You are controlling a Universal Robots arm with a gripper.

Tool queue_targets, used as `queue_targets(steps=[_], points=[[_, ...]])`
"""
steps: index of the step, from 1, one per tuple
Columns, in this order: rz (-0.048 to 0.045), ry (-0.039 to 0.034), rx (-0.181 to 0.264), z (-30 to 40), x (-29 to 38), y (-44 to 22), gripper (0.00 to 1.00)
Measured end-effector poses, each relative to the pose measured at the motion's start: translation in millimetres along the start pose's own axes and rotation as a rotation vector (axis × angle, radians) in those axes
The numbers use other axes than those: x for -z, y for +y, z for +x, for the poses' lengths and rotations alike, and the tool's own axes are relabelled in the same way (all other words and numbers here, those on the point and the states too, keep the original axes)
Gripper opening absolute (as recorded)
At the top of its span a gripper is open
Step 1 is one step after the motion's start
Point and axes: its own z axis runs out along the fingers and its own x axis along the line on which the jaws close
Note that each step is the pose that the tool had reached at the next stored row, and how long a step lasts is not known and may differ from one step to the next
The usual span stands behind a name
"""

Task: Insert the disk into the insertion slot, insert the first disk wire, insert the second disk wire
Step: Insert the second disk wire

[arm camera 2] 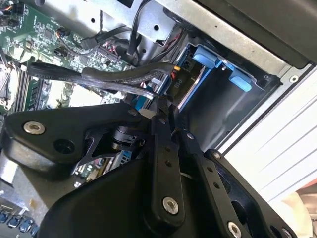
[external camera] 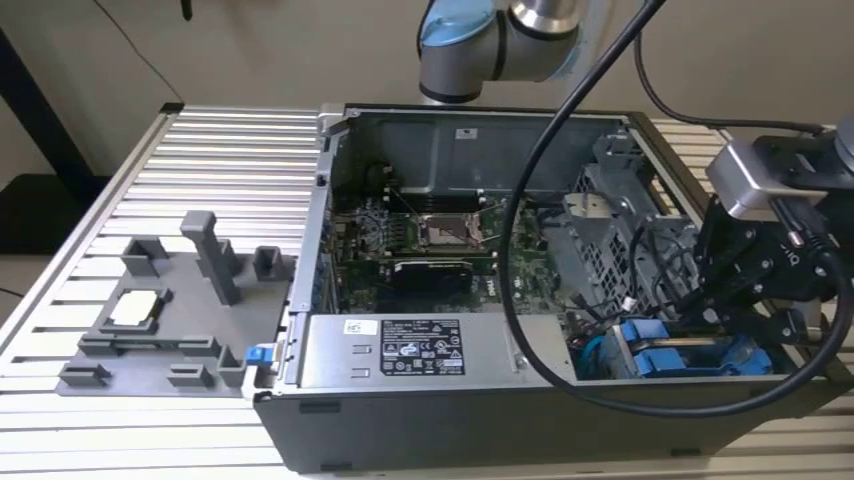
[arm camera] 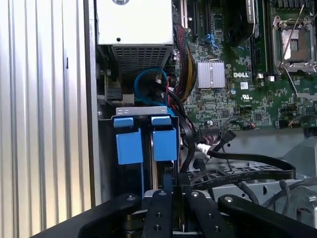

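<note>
Gripper (external camera: 714, 305), whose grip I cannot tell, hangs at the exterior view's lower right over the insertion slot (external camera: 681, 360), its blue clips (arm camera: 146, 144) right of the power-supply box (arm camera: 133, 22).

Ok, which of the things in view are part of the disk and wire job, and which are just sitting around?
In the job:
- insertion slot with its blue clips
- black disk wires draped beside it
- gripper, just over the slot

Just lying about:
- grey power-supply box
- CPU socket on the motherboard
- grey fixture tray on the table, at the exterior view's left
</note>
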Motion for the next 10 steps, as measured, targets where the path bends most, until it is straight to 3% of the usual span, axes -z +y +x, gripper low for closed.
queue_targets(steps=[4, 10], points=[[-0.0001, 0.0001, 0.000, 0.0, -0.3, -1.2, 0.16], [0.0000, 0.0018, 0.000, 0.8, -6.1, -1.9, 0.16]])
